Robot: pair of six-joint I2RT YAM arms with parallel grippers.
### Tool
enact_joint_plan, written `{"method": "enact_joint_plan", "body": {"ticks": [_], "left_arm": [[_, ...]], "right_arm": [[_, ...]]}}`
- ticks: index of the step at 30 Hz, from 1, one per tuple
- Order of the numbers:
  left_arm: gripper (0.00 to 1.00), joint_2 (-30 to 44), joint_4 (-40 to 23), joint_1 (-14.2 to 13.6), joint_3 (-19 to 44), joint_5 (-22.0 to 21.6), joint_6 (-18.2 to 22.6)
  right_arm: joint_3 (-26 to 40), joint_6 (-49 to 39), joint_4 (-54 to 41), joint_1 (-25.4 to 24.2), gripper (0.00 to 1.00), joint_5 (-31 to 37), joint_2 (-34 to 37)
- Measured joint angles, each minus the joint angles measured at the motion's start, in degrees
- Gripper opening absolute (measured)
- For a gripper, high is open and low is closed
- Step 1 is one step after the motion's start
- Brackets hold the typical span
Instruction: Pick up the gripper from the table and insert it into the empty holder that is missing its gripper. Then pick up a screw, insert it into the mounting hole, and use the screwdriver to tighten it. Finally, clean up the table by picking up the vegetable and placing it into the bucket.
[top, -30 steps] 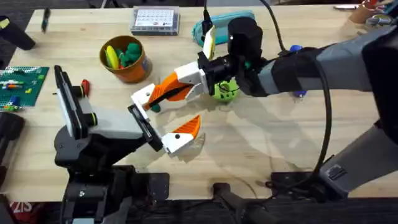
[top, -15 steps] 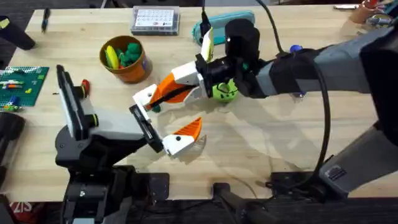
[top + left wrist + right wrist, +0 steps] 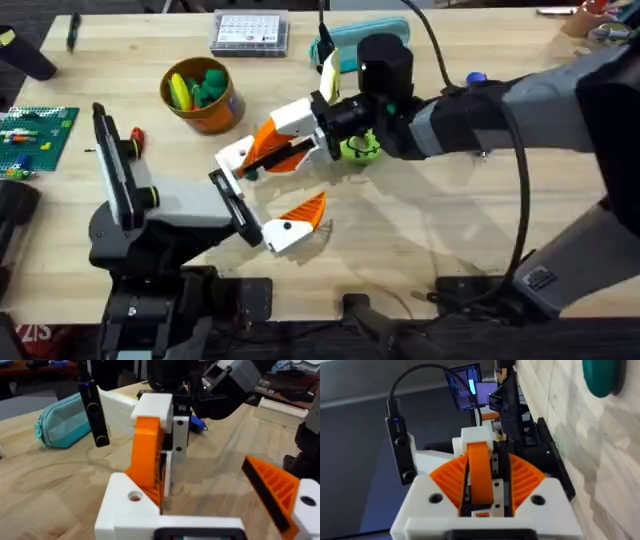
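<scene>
My right gripper (image 3: 283, 147) reaches across the table's middle and is shut on the loose gripper (image 3: 233, 155). That piece is an orange wedge with a white block end. The white end (image 3: 131, 505) lies against the far end of the holder (image 3: 230, 200), the black crossbar on my left arm. One orange-and-white finger (image 3: 296, 220) sits mounted at the crossbar's near end. In the right wrist view the orange wedge (image 3: 480, 472) stands clamped between my two ribbed fingers (image 3: 525, 477). The lime-green round holder lies just behind my right gripper, partly hidden. The orange-brown bucket (image 3: 222, 112) stands at the far left.
The bucket holds a yellow toy (image 3: 180, 90) and a dark green toy (image 3: 210, 85). A teal pouch (image 3: 372, 33) and a clear parts box (image 3: 250, 32) lie along the far edge. A red-handled screwdriver (image 3: 137, 139) and a green brick plate (image 3: 35, 135) lie left.
My right gripper has shifted a little to the left and toward the near side with the loose gripper, whose white end stays by the crossbar. The left arm has barely moved.
</scene>
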Motion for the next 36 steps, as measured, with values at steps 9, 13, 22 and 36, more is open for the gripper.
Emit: {"method": "enact_joint_plan", "body": {"ticks": [9,13,22,36], "left_arm": [[0.989,0.00,-0.02,0.00,0.00,0.39,0.39],[0.989,0.00,-0.09,-0.01,0.00,0.63,0.38],[0.989,0.00,-0.19,-0.13,0.00,1.53,0.36],[0.988,0.00,-0.42,-0.66,0.00,3.47,0.39]], "right_arm": [[0.00,0.00,-0.18,-0.33,0.469,-0.08,0.00],[-0.01,0.00,0.02,-0.75,0.479,-0.37,0.00],[0.00,0.15,0.13,-2.02,0.515,-0.74,0.00],[0.00,-0.16,0.08,-6.39,0.930,0.42,0.00]]}}
